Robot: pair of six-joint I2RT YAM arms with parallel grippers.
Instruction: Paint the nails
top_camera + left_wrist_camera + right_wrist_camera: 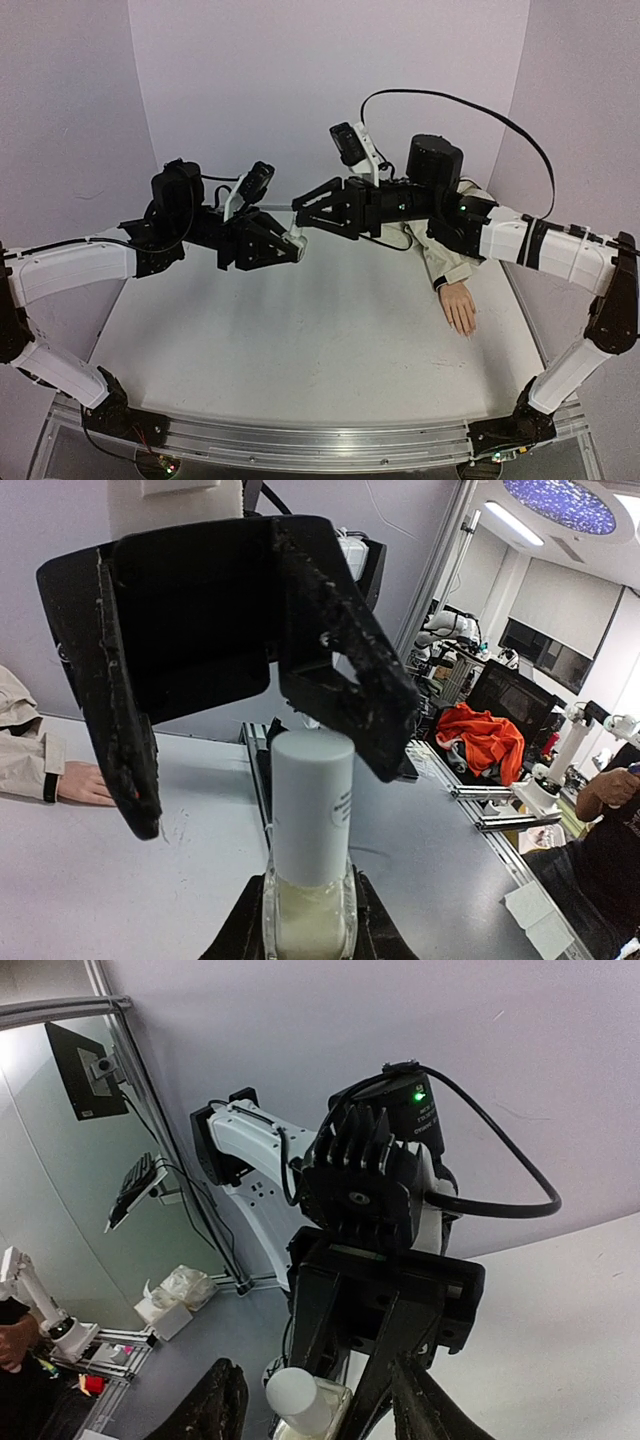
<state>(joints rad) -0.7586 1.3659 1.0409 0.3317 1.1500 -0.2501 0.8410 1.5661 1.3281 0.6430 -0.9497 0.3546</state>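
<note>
- Nails (465,326) on the small peach mannequin hand (459,303), beige-sleeved, resting on the white table (300,345); too tiny to resolve;
- your left gripper (295,241), well left of that hand, pinches a small clear bottle (310,920), white cylindrical cap (312,800);
- your right gripper (303,215), jaws spread, straddles that cap

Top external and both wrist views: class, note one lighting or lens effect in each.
Top external: the table edges bow, wide-angle distortion. Left wrist: the ceiling lamp blows out bright; the white bottle is sharp. Right wrist: the metal frame curves, and the green LED blooms.
</note>
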